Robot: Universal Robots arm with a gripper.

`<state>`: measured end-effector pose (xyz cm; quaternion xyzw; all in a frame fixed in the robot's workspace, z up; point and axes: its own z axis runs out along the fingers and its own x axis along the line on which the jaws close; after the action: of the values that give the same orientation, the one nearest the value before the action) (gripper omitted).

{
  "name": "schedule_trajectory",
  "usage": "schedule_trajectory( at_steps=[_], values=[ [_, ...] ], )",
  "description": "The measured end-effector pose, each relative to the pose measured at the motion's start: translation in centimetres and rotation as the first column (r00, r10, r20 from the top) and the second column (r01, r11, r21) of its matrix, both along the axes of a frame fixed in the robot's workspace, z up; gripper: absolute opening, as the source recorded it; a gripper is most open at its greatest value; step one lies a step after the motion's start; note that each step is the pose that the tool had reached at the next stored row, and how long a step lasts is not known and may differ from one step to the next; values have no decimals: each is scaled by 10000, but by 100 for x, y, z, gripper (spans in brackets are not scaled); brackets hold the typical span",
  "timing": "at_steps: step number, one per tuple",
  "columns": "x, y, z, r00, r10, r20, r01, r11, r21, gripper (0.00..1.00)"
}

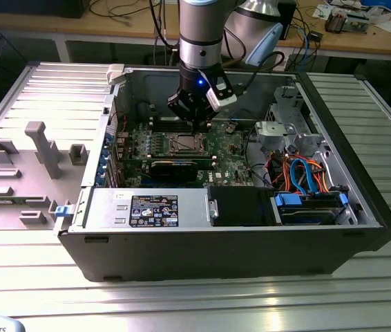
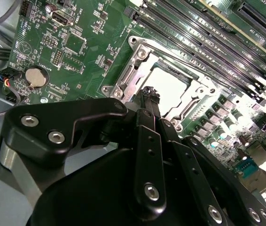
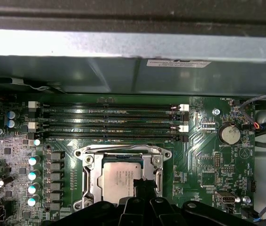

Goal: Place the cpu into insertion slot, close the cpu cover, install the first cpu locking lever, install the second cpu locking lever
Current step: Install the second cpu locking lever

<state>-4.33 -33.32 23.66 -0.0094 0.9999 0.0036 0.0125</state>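
judging from the first wrist view, the cpu is already seated in the insertion slot, its silvery top seen through the big square window of the cpu cover, which looks to be folded down flat over it. so the first two steps can probably be counted as done. the pincer is parked right over the socket edge, fingers drawn together into one narrow black tip, and nothing is seen gripped between them. in the exterior view the arm is hung straight above the socket inside the open computer case, which is laid on a ribbed metal worktop. the levers are the fuzzy part: thin metal runs along the socket sides, but whether either lever is latched can't be made out, and the near edge of the socket is blocked by the pincer body in both wrist views.
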Motion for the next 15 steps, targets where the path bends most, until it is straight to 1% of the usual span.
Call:
schedule_trajectory(
  at_steps=[5,8,15],
  values=[
    [0,0,0,10000,-1,1,1,10000,0,11],
    [0,-10,0,10000,0,0,0,10000,0,11],
    [0,-65,-1,10000,-1,0,1,10000,0,11]
  ],
)
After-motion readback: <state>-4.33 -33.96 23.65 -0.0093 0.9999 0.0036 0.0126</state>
